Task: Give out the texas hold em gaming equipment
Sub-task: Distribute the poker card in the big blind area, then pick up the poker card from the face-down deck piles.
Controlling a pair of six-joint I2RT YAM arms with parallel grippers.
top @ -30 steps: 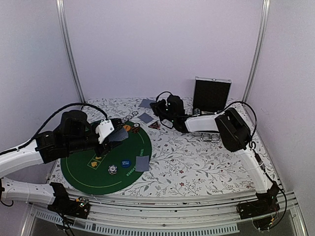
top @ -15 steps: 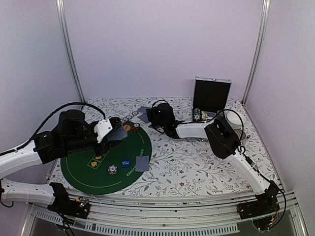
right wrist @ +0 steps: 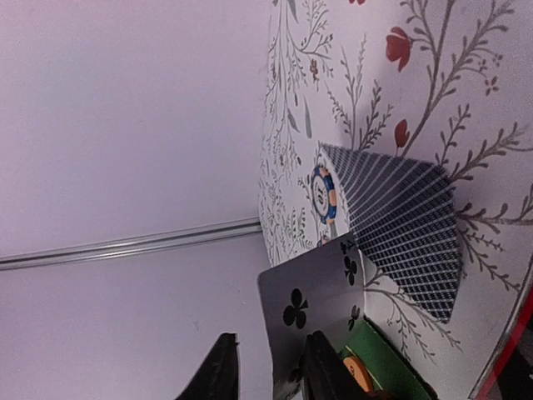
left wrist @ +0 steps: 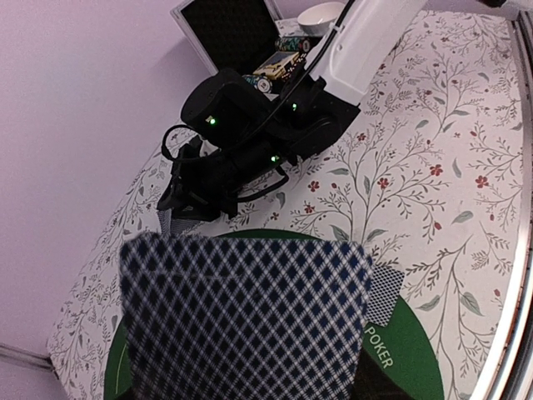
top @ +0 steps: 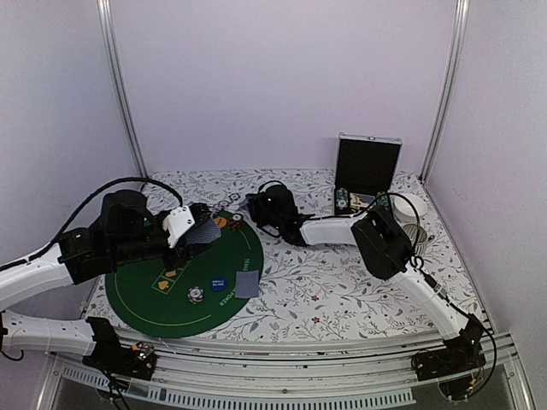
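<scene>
Left gripper (top: 195, 229): clamped on a blue-backed card (left wrist: 246, 321), which hangs over the 1 o'clock rim of the green mat (top: 154, 295) with its back to the wrist camera.

Right gripper (right wrist: 271, 335): reaches across to the table's 12 o'clock side. A clubs card (right wrist: 310, 300) stands tilted against one finger, face showing, and there is a gap between the fingers. From here I cannot tell whether it is pinched or only propped.

Beside it: a face-down card (right wrist: 406, 229) lies flat on the floral cloth (top: 342, 273) just past the clubs card, with a poker chip (right wrist: 324, 193) at its far corner.

On the mat: a dealt card (top: 247, 284) sits at the 4 o'clock rim, with a blue disc (top: 219, 283) just beside it at its 9 o'clock.

Deciding relation: the mat lies toward 7 o'clock from the right gripper, with the left gripper near it at 8 o'clock. The left arm looks nearer to the mat. The two tools look close enough to crowd each other.
</scene>
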